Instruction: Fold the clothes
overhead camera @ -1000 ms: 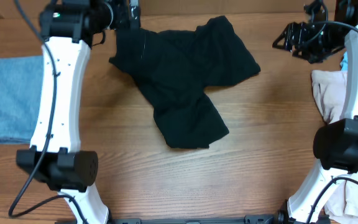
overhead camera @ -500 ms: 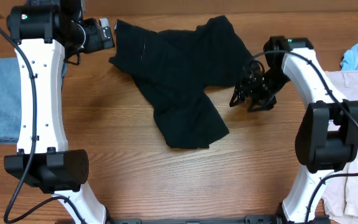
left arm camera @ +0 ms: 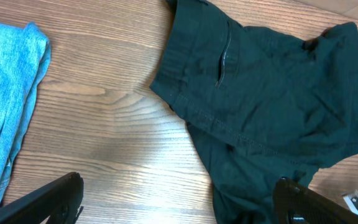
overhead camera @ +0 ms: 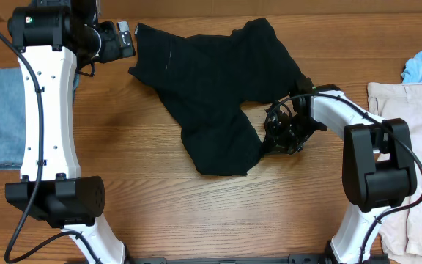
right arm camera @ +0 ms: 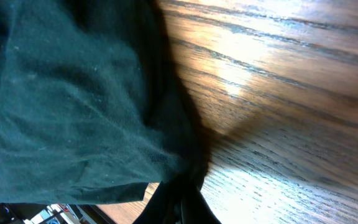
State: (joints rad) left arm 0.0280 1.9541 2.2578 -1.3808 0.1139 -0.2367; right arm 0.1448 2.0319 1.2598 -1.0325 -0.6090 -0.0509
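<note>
The large black cloth shorts (overhead camera: 211,95) lie crumpled near the middle of the far edge of the wooden bench (overhead camera: 123,176). The right gripper (overhead camera: 278,139) seems pinched on the near leg's hem. The left gripper (overhead camera: 125,40), opened wide, hovers beside the waistband corner. The step looks like spreading flat; next, the left should take that corner.

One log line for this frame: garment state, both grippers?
fold: not started | black shorts: crumpled, unfolded, mid-table | left gripper: open, beside waistband corner | right gripper: at leg hem, grip unclear
</note>
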